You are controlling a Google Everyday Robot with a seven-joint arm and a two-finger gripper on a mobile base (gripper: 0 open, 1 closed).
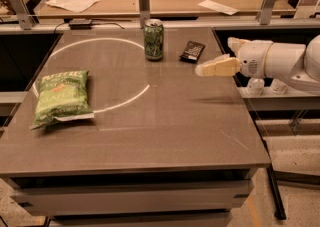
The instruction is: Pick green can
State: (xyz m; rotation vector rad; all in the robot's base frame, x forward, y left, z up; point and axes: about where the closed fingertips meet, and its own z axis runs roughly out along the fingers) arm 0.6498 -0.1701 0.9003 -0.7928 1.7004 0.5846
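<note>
A green chip bag (61, 96) lies at the left of the surface (165, 136). The pincer (216, 60) hovers over the right edge, fingers apart, holding nothing. Farther back, the green can (153, 40) stands upright, with a dark packet (192, 51) near its right.

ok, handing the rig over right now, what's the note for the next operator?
Gripper: jaws open, empty, hovering over the right side of the table, pointing left.
Green can: upright near the far edge, untouched. A dark packet lies between it and the gripper.
Green chip bag: flat at left, not part of the job.
Done: nothing grasped yet.
Left: reach the can, probably clearing the packet, grip, lift.
</note>
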